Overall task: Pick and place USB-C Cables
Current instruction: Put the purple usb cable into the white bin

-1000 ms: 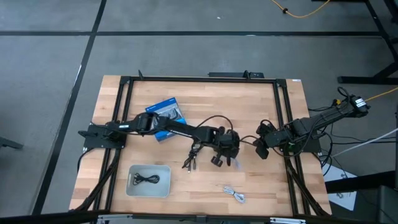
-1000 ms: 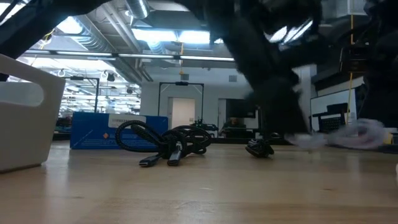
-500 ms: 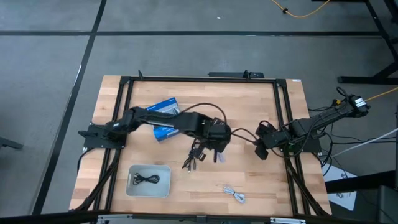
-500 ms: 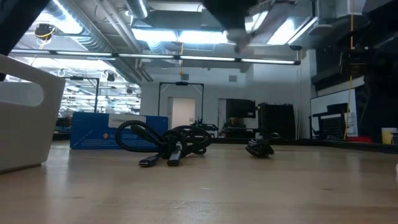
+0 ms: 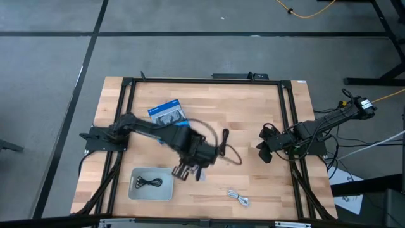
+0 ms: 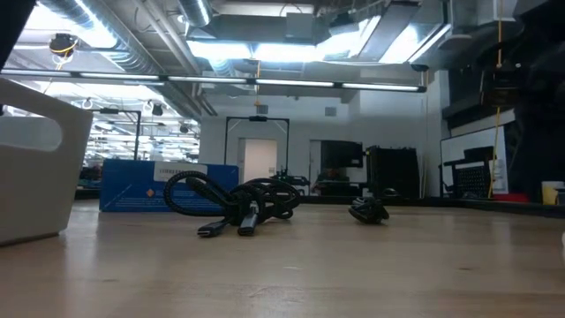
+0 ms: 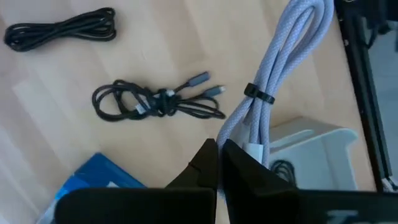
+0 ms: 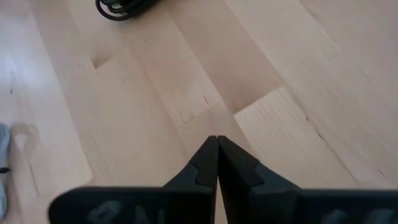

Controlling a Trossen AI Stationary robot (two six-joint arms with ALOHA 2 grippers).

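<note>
My left gripper (image 5: 188, 168) is above the table's near middle, just right of the white tray (image 5: 134, 190), and is shut on a white braided USB-C cable bundle (image 7: 280, 68). The bundle also shows in the high view (image 5: 200, 175). A black cable (image 5: 150, 183) lies in the tray. Two black cable bundles lie on the wood, one (image 7: 155, 102) with its plugs showing and one (image 7: 62, 28) farther off. Both also show in the low view (image 6: 243, 203) (image 6: 369, 210). A second white cable (image 5: 238, 197) lies near the front edge. My right gripper (image 5: 264, 152) is shut and empty at the right. My left gripper pinches the white cable bundle near one end (image 7: 252, 148) between its two fingers, which point down. The bundle is lifted clear of the table and reaches out past the fingertips, bound by a black tie (image 7: 257, 94).
The blue retail box (image 5: 168, 114) lies flat at the far left of the table. Black frame rails (image 5: 288, 120) run along the table's sides. Bare wood lies between the tray and the second white cable.
My left gripper has risen from the table's middle with the white cable, lifting it clear. It has then swung toward the table's near left, toward the white tray. The black bundles have stayed where they were.
</note>
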